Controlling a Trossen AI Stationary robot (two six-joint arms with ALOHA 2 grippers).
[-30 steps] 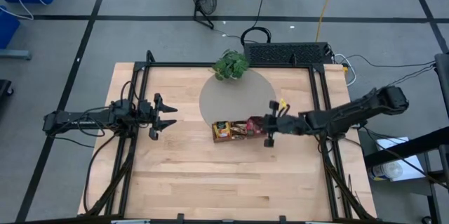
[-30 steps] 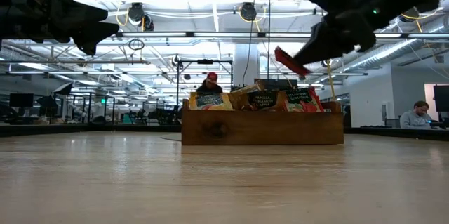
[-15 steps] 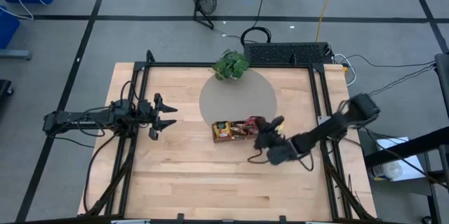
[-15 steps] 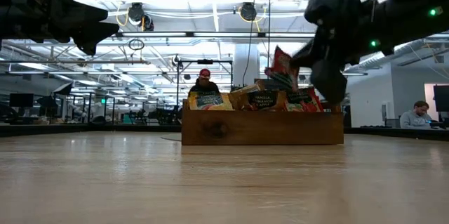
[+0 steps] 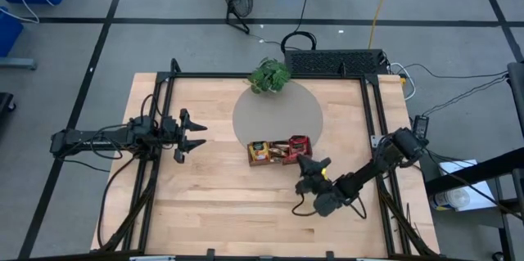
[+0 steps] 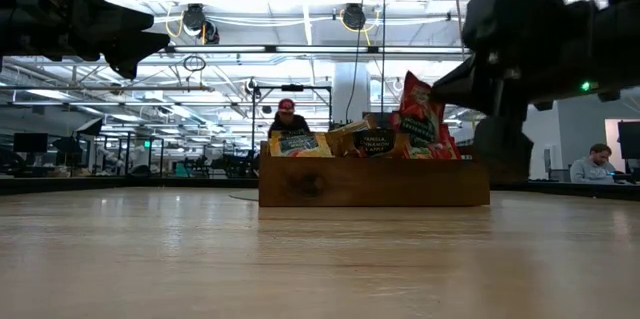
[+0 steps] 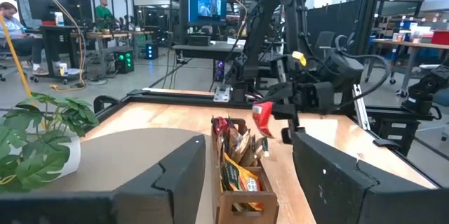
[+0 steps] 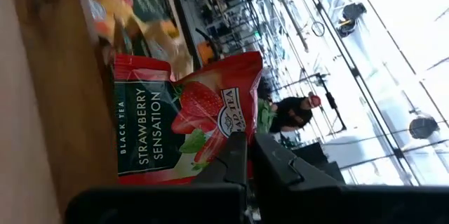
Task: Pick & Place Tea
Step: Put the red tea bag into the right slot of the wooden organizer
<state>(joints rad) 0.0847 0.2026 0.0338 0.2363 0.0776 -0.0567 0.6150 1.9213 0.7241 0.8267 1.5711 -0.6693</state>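
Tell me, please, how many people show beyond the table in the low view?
2: a person in a red cap just above the wooden tray's left end, and a seated person at the far right. Others may be hidden behind the tray or arms.

The table (image 5: 221,204) is pale wood with a smooth, matt finish and visible plank seams, framed in black metal rails. At its middle lies a flat grey disc (image 5: 270,110) with a dull surface. On the disc's near edge sits the wooden tray (image 6: 374,184), darker and satin-smooth. Held in the right gripper, the red strawberry tea packet (image 8: 186,122) looks like glossy printed foil. Both arms are matt black.
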